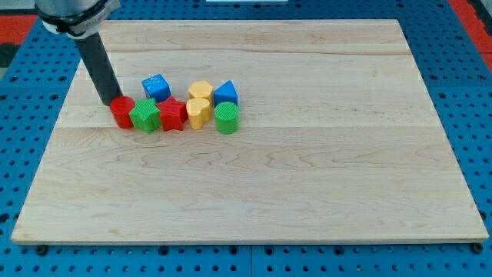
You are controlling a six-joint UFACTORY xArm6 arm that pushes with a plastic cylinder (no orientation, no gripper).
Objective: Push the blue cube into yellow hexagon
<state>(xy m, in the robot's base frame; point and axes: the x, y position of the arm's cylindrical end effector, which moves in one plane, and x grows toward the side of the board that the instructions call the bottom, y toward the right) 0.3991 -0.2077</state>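
Note:
The blue cube [156, 86] sits at the upper left of the block cluster. The yellow hexagon [201, 91] lies to its right, a gap between them. My tip [110, 102] is at the view's left of the cluster, touching or just beside the red cylinder [122, 112], left and a little below the blue cube. The rod rises up-left to the arm at the view's top left.
A green star-like block [144, 116], a red star-like block [173, 114], a yellow heart-like block [198, 112] and a green cylinder [227, 118] form a row below and right, a blue triangular block behind the cylinder. The wooden board [307, 192] lies on a blue pegboard.

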